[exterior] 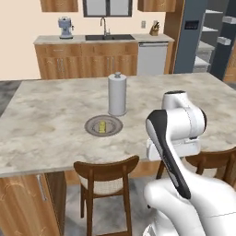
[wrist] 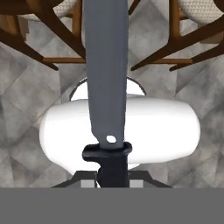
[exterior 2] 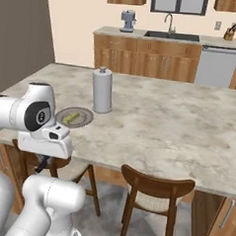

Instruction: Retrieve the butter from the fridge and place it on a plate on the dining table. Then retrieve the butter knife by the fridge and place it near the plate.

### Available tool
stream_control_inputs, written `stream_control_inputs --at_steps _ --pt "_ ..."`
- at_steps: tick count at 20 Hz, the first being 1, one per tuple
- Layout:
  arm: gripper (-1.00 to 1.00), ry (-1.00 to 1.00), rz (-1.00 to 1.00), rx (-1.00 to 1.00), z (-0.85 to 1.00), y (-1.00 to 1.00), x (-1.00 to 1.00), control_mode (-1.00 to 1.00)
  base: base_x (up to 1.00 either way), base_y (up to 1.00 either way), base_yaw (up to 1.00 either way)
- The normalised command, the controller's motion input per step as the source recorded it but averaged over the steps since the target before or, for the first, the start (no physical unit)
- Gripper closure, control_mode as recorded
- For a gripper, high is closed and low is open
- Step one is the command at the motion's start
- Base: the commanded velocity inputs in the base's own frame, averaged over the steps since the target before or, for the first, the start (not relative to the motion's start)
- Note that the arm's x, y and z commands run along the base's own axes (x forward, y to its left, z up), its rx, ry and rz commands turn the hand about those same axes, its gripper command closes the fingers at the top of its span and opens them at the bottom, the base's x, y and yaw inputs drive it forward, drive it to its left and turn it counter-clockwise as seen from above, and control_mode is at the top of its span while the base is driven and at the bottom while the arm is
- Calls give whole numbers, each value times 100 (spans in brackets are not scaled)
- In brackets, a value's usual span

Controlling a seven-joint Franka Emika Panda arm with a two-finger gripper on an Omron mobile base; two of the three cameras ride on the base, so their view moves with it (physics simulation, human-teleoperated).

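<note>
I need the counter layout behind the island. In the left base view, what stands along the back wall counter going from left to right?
Coffee machine → sink faucet → knife block → fridge.

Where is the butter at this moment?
The butter lies on the plate on the dining table, just in front of the paper towel roll, left of the arm in the left base view.
</note>
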Motion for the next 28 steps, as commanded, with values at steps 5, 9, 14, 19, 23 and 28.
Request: stream_control_inputs --at_steps 5,9,14,19,23,28 --pt "100 0 0 0 0 0 0 100 0 -67 2" --pt "100 0 0 0 0 0 0 100 36 3 1" --pt "100 0 0 0 0 0 0 100 79 23 0" --pt "100 0 0 0 0 0 0 100 45 24 0" --pt "100 0 0 0 0 0 0 100 4 4 -1" --pt "100 -2 -1 0 8 13 40 -100 5 4 -1"
